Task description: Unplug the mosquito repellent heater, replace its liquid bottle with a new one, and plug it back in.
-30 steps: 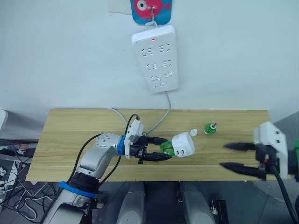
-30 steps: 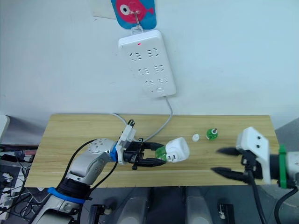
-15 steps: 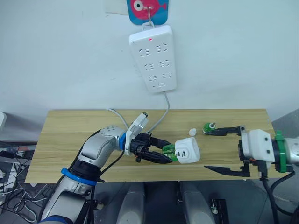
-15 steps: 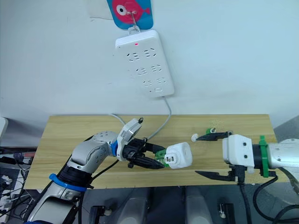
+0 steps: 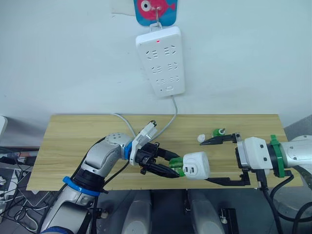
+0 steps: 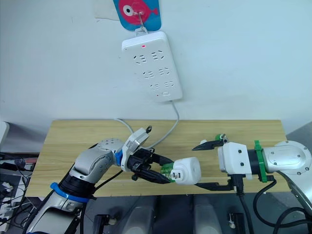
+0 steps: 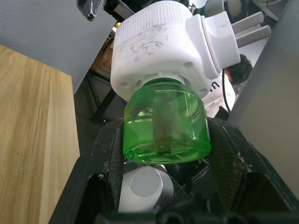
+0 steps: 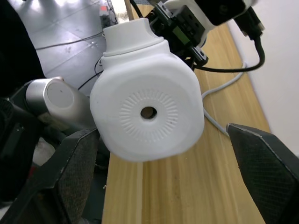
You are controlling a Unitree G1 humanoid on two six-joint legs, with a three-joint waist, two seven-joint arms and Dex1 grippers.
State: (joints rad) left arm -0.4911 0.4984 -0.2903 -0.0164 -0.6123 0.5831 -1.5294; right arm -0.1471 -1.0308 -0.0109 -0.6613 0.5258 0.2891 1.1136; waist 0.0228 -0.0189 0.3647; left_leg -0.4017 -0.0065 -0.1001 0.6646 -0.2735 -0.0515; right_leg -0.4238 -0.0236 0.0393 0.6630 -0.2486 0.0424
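The left pincer point(image 5: 171, 165) holds the green liquid bottle point(image 7: 164, 123) (screwed into the mosquito repellent heater point(image 5: 196, 165)); the right pincer point(image 5: 214, 161) spreads wide around the heater, above the tabletop point(image 5: 73, 141).

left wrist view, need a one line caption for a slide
Left pincer shut on the green liquid bottle still screwed into the white mosquito repellent heater.

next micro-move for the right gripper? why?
Probably close the right gripper on the mosquito repellent heater: its open fingers already straddle the white body, while the left gripper grips the green bottle screwed into it, so the two can be twisted apart.
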